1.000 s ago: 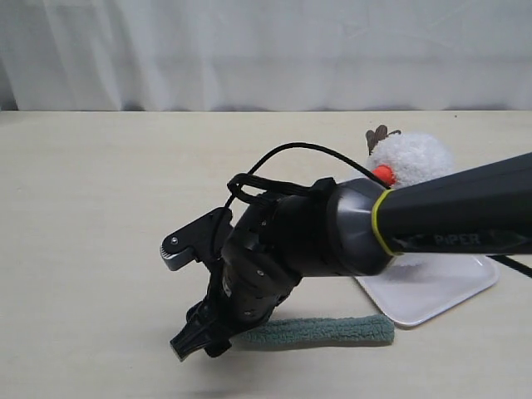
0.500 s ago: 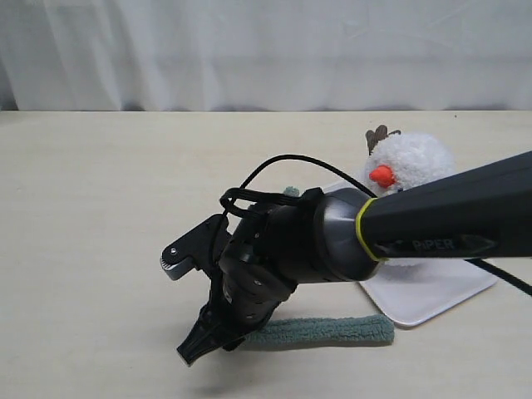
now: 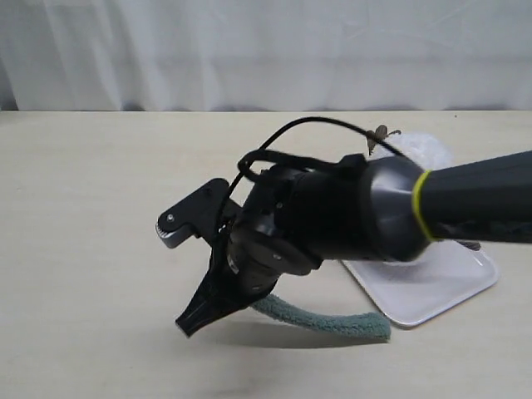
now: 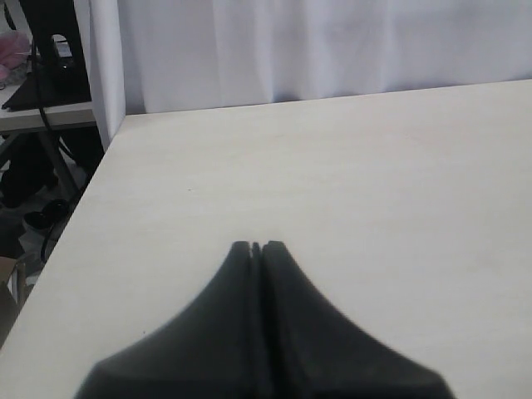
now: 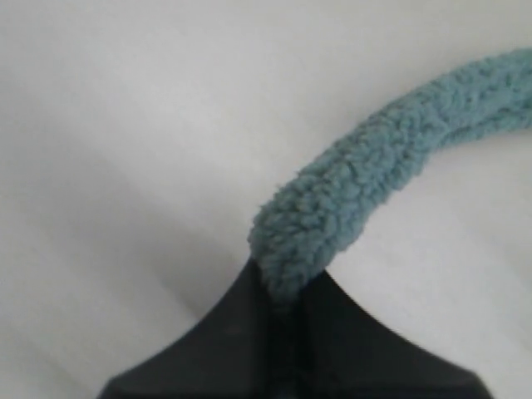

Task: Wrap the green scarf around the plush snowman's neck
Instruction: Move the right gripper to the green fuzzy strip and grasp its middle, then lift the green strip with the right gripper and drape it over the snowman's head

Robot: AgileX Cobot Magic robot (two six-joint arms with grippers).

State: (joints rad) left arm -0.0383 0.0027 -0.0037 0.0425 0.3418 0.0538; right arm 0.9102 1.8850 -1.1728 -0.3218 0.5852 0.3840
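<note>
With the right gripper (image 5: 283, 281) clamped on the middle bend of the green scarf (image 3: 332, 321), whose tail trails on the table (image 3: 91, 216) beside the tray (image 3: 440, 287) with the snowman (image 3: 420, 148), and the left gripper (image 4: 257, 247) closed empty, drag during lifting may pull the fleece free.

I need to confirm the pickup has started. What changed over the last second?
The right tool closed on the green scarf at the middle bend, far from the tray and lifted it off the table. The arm rose with it and now hides most of the plush snowman. One end of the scarf still lies by the white tray. Snowman and tray have not moved.
</note>
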